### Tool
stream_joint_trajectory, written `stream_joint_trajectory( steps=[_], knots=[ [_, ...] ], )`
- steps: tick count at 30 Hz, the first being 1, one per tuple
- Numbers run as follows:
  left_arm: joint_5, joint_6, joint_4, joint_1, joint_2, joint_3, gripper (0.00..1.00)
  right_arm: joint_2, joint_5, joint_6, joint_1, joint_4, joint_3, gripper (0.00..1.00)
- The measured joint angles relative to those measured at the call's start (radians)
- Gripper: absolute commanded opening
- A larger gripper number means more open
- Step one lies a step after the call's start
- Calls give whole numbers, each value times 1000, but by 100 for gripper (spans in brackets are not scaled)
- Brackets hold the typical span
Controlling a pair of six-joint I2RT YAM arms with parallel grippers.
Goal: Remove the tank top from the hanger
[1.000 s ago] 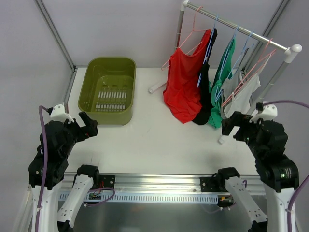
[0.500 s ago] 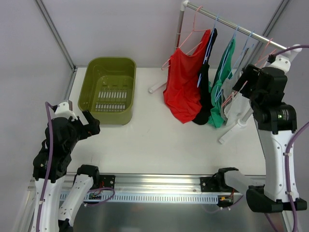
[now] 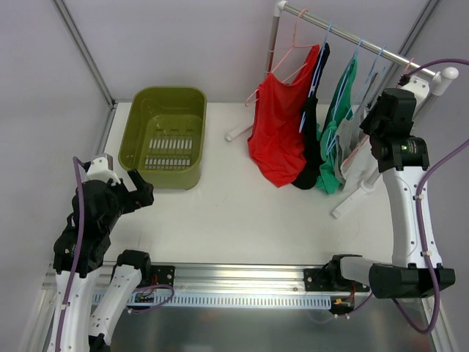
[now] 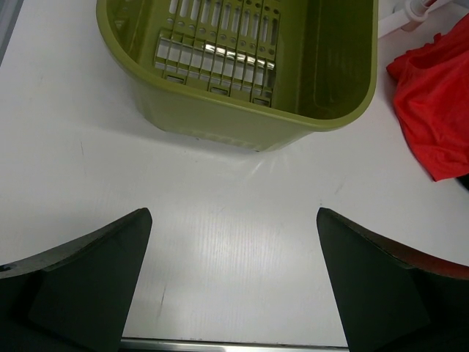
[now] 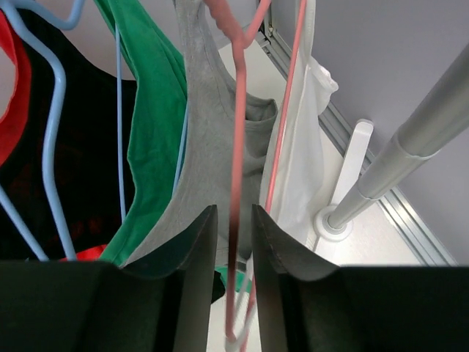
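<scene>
Risk: if I pull hanger (image 5: 236, 147) sideways, it may snag rail (image 5: 432, 125) or drag white top (image 5: 300, 154) along. Right fingers (image 5: 194, 257) stand narrow slit apart around pink hanger wire; cannot tell whether pinching. Grey tank top (image 5: 212, 139) hangs just behind wire, on rail. Left fingers (image 4: 95, 264) wide apart, empty, above desk (image 4: 234, 220).

White bench (image 3: 242, 213). Olive-green basket (image 3: 146, 103). Silver rail (image 3: 344, 31). Red top (image 3: 277, 136), plain black top (image 3: 311, 139), green top (image 3: 338, 110), plain grey tank top (image 5: 212, 147), white top (image 5: 300, 169). Pink hanger (image 5: 236, 147), light-blue hanger (image 5: 47, 147).
</scene>
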Motion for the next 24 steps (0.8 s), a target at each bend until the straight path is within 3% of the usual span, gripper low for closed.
stream_joint_trajectory(
  steps=[9,24],
  knots=[
    [2,0,19,0,1,-47,99,3,35,19,0,62,-75,1],
    [18,0,34,-6,1,-50,99,-115,7,14,-1,47,-47,0]
  ],
)
